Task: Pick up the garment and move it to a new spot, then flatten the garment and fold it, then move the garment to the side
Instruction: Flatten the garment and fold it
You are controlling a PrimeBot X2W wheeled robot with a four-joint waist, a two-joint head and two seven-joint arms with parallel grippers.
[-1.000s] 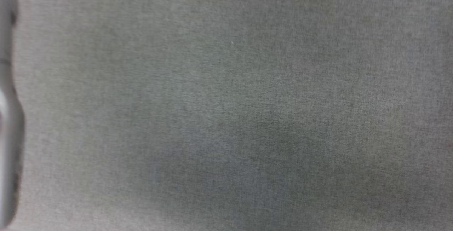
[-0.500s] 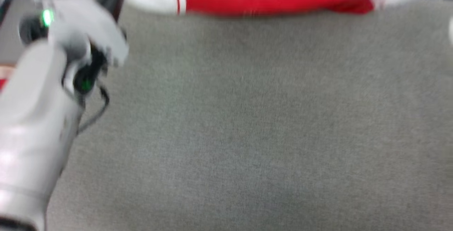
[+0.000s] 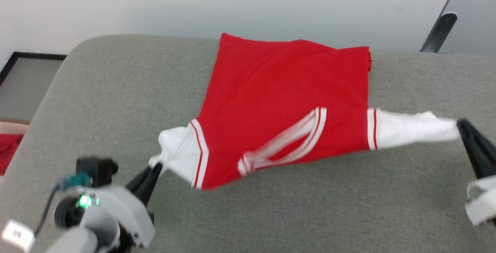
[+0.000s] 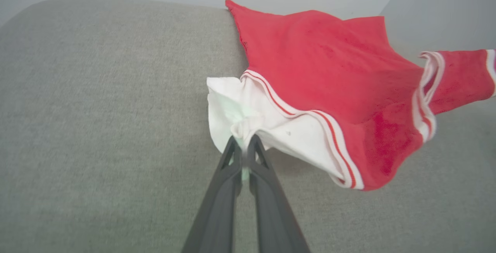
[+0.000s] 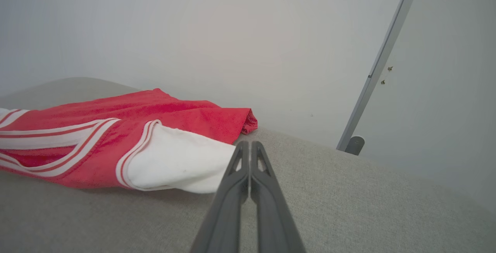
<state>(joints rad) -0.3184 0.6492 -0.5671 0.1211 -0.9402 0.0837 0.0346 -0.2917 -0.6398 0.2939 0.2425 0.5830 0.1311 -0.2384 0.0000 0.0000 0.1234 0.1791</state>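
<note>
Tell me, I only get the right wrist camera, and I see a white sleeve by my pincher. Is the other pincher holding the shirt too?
Observer: Yes. The left gripper is shut on the other white sleeve.
Operator: Is the shirt lying flat?
Observer: Not quite. In the head view the garment is stretched between the left gripper and the right gripper. Its near edge is lifted and its far hem rests on the grey cushion.
Operator: Can you see the number?
Observer: No. The side facing up is plain red apart from the striped neck trim.
</note>
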